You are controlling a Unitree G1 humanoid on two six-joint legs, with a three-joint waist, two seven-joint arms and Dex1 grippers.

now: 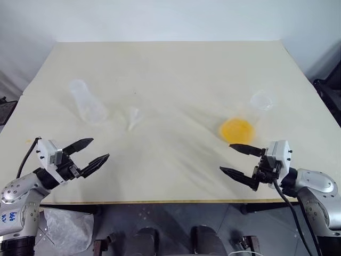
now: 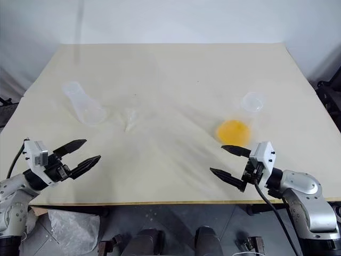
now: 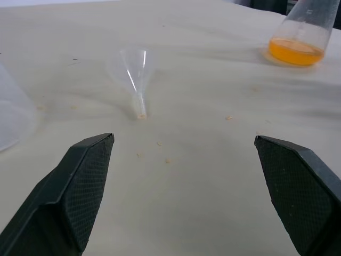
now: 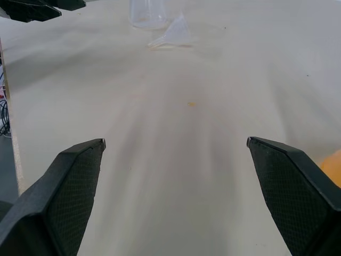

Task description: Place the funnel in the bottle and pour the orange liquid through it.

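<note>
Funnel [image 1: 135, 118] lay on its side left of centre on the table [image 1: 176, 69], near the empty bottle [image 1: 87, 101]; light and slick, best pinched at its cone. Far right, a flask [image 1: 246, 118] held the orange liquid [image 1: 237, 129]. Left wrist view: left gripper [image 3: 184, 154] gaped wide. Right wrist view: right gripper [image 4: 176, 154] likewise, empty.

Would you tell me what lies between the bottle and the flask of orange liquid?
The funnel lies between the bottle and the orange liquid, in the head views.

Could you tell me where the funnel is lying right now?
The funnel lies on its side on the table, left of centre, just right of the bottle.
</note>
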